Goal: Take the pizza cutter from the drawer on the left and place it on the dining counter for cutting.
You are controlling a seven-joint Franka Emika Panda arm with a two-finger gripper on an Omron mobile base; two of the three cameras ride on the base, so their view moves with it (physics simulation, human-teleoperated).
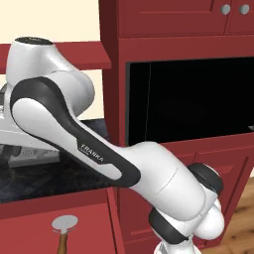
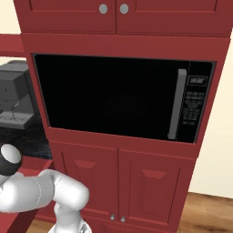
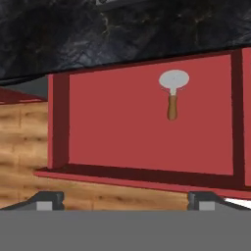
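In the left base view the small pizza cutter with a brown wooden handle and round grey metal wheel (image 1: 65, 229) lies at the lower left of the frame, inside the open dark-red wooden drawer (image 1: 30, 233). Its wheel points toward the black marbled stone counter (image 1: 44, 179) just above it. The drawer stands pulled out, most likely so the cutter can be reached from above. The white arm sweeps from upper left to lower right across the frame.

In the right base view a black built-in microwave (image 2: 123, 98) sits in the dark-red cabinet wall at the centre, with a grey coffee machine (image 2: 13, 98) at the left edge.

In the hand view the drawer's flat red floor (image 3: 122, 122) is central, walled on its sides, and holds nothing but the cutter, upper right of centre, lying flat with the handle toward the bottom. The tool (image 3: 125, 201) is spread wide and empty at the bottom edge, well apart from the cutter, seemingly lined up for a descent.
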